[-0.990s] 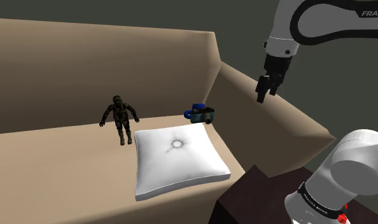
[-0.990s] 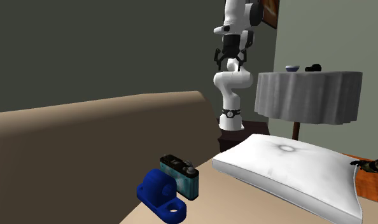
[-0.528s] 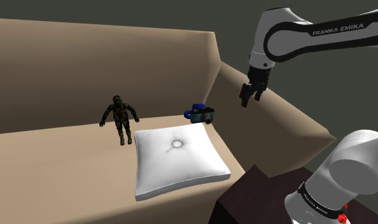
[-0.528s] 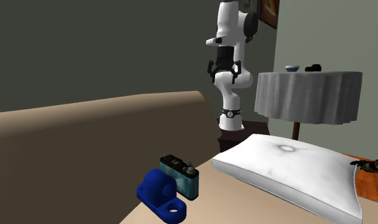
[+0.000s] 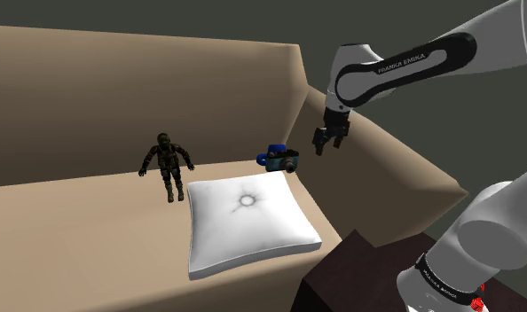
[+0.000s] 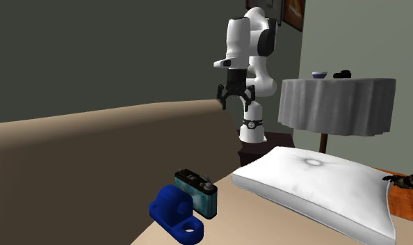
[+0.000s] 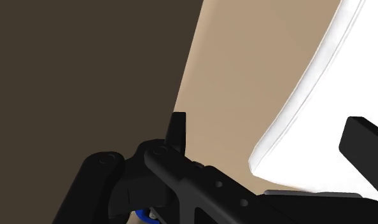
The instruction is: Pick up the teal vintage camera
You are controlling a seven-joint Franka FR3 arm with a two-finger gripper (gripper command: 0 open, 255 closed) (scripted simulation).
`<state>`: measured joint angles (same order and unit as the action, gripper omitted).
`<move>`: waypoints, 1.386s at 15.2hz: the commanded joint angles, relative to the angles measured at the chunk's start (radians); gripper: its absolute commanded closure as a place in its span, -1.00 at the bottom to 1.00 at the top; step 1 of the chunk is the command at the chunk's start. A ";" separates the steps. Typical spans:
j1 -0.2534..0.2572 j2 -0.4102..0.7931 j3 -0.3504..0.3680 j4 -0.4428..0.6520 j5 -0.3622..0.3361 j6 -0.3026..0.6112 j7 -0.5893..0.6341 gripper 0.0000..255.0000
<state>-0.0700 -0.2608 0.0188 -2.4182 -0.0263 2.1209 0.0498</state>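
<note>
Lowered and swung toward the shoulder view's left since a second ago, the gripper (image 5: pixel 326 142) hangs empty, fingers spread wide, over the armrest (image 5: pixel 390 164), so the approach is the step in hand. Beyond the white pillow (image 5: pixel 248 222), the teal camera (image 5: pixel 286 160) sits on the sofa seat (image 5: pixel 93 230) near the back corner, a blue block (image 5: pixel 272 150) just beside it. Next, I judge, the gripper must descend and straddle the camera without nudging that block.
</note>
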 commanded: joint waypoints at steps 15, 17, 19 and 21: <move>-0.046 0.615 -0.034 0.374 0.046 0.277 -0.017 -1.00; -0.054 0.692 -0.035 0.444 0.056 0.289 -0.020 -1.00; -0.062 0.770 -0.035 0.519 0.065 0.296 -0.023 -1.00; -0.070 0.849 -0.034 0.600 0.073 0.297 -0.026 -1.00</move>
<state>-0.1325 0.5518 -0.0151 -1.8553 0.0413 2.4165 0.0301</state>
